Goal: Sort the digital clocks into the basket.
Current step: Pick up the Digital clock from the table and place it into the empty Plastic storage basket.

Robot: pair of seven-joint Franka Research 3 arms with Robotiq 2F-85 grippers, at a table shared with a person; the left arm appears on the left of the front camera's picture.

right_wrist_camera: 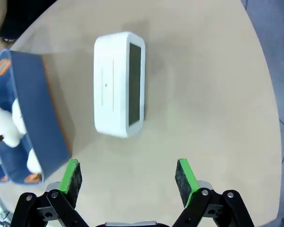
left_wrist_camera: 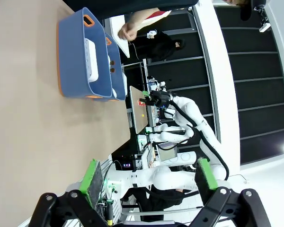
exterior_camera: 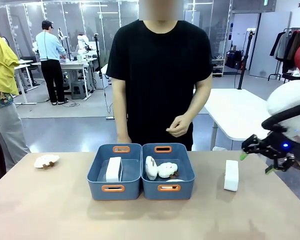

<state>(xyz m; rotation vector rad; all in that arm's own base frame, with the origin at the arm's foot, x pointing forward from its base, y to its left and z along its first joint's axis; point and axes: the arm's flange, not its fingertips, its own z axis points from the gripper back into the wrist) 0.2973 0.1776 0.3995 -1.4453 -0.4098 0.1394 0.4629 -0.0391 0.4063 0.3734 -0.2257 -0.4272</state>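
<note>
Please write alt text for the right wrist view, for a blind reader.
A white clock lies on the table, apart from the open right gripper below it. At left is a blue bin holding plush toys.

Right gripper (right_wrist_camera: 128, 177) open above white clock (right_wrist_camera: 119, 84) beside blue bin (right_wrist_camera: 35, 118).

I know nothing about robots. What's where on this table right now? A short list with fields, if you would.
Sorted clock: white clock stands in left blue bin
Unsorted clock: second clock on table, right of both bins
Right blue bin: holds plush toys
Loose plush toy: on table's left side
Right pincer: open, aimed at second clock, not touching
Left pincer: open, empty
Person: stands behind bins
</note>
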